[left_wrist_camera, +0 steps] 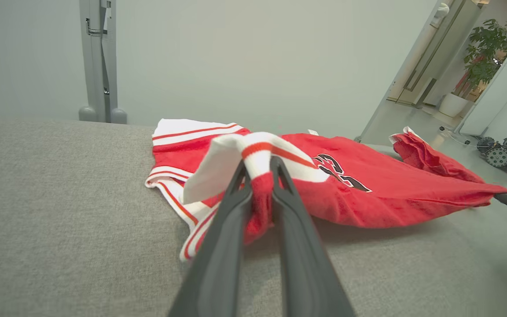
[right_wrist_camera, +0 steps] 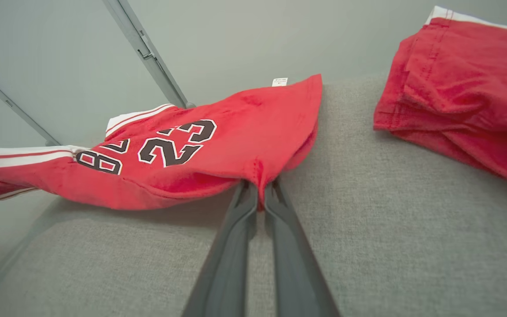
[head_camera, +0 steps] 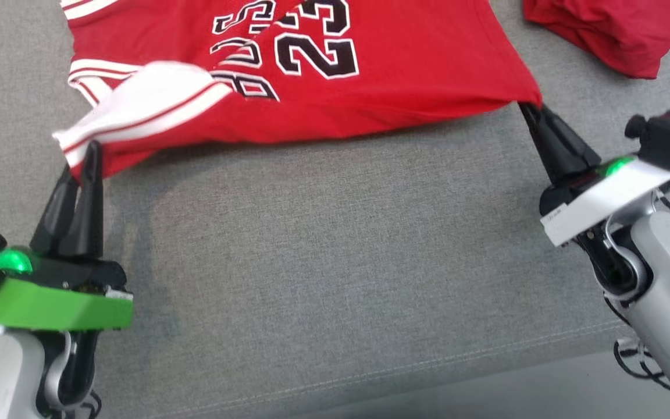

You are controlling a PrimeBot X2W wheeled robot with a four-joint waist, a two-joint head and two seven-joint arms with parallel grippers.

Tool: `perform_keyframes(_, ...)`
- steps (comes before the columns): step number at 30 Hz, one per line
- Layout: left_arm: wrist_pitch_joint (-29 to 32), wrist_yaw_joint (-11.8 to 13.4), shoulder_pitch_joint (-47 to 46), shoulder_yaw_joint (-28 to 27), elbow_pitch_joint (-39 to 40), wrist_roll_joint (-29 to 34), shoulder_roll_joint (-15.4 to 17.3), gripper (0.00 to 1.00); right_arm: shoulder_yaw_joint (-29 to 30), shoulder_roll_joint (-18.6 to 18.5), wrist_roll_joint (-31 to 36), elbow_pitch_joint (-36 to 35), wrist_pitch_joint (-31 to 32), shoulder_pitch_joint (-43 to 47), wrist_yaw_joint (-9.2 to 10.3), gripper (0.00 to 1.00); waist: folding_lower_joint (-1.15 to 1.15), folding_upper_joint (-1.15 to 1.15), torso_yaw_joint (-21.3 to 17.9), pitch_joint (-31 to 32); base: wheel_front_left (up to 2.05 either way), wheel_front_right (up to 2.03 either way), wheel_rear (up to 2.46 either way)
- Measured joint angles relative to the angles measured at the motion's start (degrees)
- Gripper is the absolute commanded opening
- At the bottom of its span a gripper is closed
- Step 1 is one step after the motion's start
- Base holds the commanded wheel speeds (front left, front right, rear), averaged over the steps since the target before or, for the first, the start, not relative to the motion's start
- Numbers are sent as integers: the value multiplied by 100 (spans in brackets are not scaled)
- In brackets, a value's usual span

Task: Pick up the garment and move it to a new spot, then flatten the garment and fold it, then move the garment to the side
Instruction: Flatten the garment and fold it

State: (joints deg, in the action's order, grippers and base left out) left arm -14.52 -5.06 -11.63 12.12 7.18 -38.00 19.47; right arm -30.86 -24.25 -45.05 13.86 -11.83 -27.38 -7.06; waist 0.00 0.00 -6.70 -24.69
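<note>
While your left claw (head_camera: pixel 82 166) grips the jersey (head_camera: pixel 312 99) by its white-striped corner and your right claw (head_camera: pixel 530 109) by its red hem corner, lift both level and draw them apart evenly so the near edge goes taut. Its far part lies on the grey cushion (head_camera: pixel 312 262), with a second red garment (head_camera: pixel 608 29) far right, apart.

Bright, even, diffuse indoor light, probably from overhead; no glare. Soft shadow on the grey fabric surface (head_camera: pixel 335 262) under the lifted garment (head_camera: pixel 370 110). Head view sharp. Wrist views wide-angle, lines bending toward the edges, near foreground slightly soft.
</note>
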Motion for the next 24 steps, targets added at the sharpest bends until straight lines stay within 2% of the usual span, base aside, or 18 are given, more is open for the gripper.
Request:
perform_keyframes(8, 1, -76, 977, -68, 427, 210, -163, 0, 365, -432, -171, -143, -75, 1014, 60, 0, 0, 0, -54, 273, 0, 0, 0)
perform_keyframes(15, 2, -122, 1680, -341, 318, 461, -200, 0, 210, -531, -247, -364, -67, 1550, 59, 0, 0, 0, -7, 341, 0, 0, 0)
perform_keyframes(24, 2, -172, 2083, -425, 124, 679, -448, 0, 74, -631, -277, -524, 31, 2025, 62, 0, 0, 0, 16, 309, 0, 0, 0)
